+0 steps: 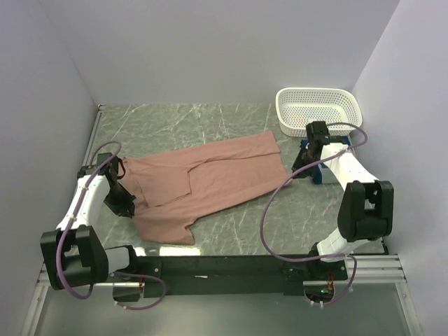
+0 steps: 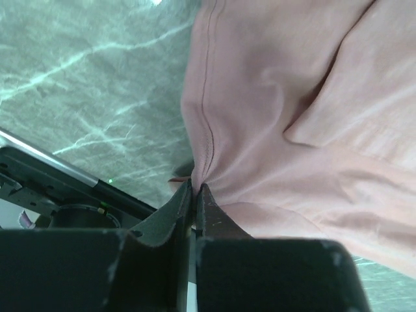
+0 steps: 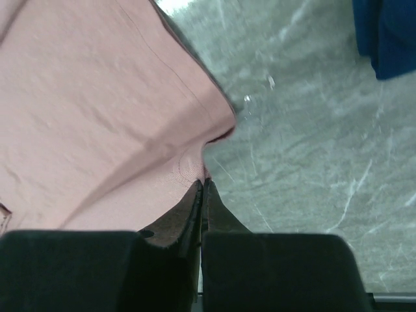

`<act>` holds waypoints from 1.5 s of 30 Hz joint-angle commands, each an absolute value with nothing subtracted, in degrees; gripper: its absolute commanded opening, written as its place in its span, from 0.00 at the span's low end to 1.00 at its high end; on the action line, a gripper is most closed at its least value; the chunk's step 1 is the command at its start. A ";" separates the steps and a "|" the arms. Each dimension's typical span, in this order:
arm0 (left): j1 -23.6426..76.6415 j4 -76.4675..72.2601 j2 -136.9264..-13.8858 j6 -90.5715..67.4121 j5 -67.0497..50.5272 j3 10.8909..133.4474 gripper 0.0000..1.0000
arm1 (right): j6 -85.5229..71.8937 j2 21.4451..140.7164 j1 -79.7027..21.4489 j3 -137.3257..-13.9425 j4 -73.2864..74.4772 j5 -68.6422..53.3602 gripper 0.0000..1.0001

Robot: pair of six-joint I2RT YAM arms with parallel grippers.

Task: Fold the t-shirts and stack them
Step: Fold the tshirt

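Across the middle of the top view, on the grey-green marbled table (image 1: 231, 234): a dusty-pink cloth t-shirt (image 1: 217, 175), laid out long from lower left to upper right, with a few folds and one flap lying over its left part.

At the left of the same view, at the shirt's lower-left end: the left gripper (image 1: 128, 205), black, with two fingers. In the left wrist view, closed tight on a pinch of the pink cloth, just where a stitched seam runs down into the fingertips (image 2: 184, 198). Cloth gathered into small wrinkles at that spot and spreading away to the upper right of the frame.

At the right of the top view, at the shirt's upper-right end: the right gripper (image 1: 297, 166). In the right wrist view, fingers pressed together with almost no gap, and the corner of the pink hem running straight in between the tips, so holding the shirt by its edge. Rest of the cloth filling the upper left of that frame, bare table at the right.

Just beside the right gripper, to its lower right in the top view: a dark blue cloth t-shirt (image 1: 323, 176), folded small and mostly hidden under the white arm. Seen again as a blue patch in the upper right corner of the right wrist view, apart from the pink cloth.

In the upper right of the top view: a white perforated plastic basket (image 1: 319, 91), standing upright, just above the right gripper.
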State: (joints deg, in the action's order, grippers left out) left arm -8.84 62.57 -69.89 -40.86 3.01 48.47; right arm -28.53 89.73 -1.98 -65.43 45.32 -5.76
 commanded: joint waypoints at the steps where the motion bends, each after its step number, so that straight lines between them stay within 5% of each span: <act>1: -10.11 60.47 -71.45 -38.67 1.94 52.03 0.07 | -27.51 92.01 -1.58 -70.13 46.23 -6.24 0.00; 20: -12.74 53.70 -87.89 -37.44 -0.18 61.70 0.04 | -27.77 109.07 -1.49 -87.35 46.76 -5.80 0.00; 45: -12.83 46.41 -95.80 -38.58 1.23 65.22 0.06 | -29.44 116.19 -0.97 -90.97 44.21 -3.78 0.00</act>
State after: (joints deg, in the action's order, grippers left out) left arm -12.47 49.28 -95.13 -38.41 -0.12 63.68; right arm -28.88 115.50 -1.98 -89.25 45.87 -6.57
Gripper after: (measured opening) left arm 0.077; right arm 0.009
